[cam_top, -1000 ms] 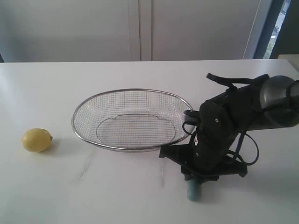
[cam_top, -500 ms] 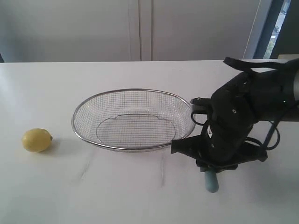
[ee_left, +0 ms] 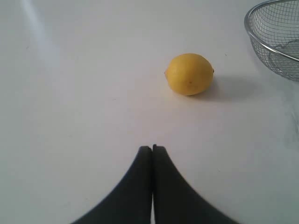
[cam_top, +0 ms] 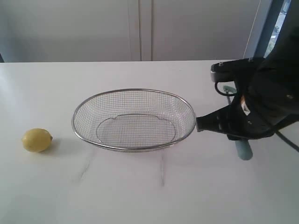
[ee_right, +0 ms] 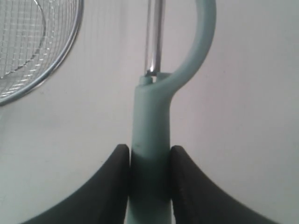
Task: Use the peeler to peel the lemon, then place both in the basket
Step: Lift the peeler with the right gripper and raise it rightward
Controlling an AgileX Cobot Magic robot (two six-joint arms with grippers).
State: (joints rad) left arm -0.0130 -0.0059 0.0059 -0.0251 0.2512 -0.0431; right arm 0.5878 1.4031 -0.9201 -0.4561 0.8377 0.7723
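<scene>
Lemon (cam_top: 37, 140): lies on the white table (cam_top: 140, 191), well to the left of the basket (cam_top: 135, 90) and apart from it. The skin that shows is smooth, whole and yellow.

Peeler (ee_right: 149, 121): just right of the basket, near its rim but not touching. The pale teal handle is clamped in the right gripper (ee_right: 149, 154), with one black finger (ee_right: 117, 172) pressed to each side. Past the fingers the handle runs on into a straight metal blade and a curved teal bow. In the exterior view the butt of the handle (cam_top: 243, 149) sticks out below the dark bulk of the gripper (cam_top: 238, 128). It clears the table.

Left gripper (ee_left: 152, 149): its two dark fingers are pressed tip to tip with no gap, and they grip nothing. It hangs over bare table. In its own camera the lemon (ee_left: 189, 74) sits ahead of the tips, apart from them, and the edge of the basket (ee_left: 275, 32) shows further along on the lemon's far side.

Basket: oval, silver wire mesh with a thick rim, sitting upright on the table between the lemon and the peeler. Part of its rim and mesh (ee_right: 28, 37) shows in the right wrist view, beside the peeler's blade but apart from it.
</scene>
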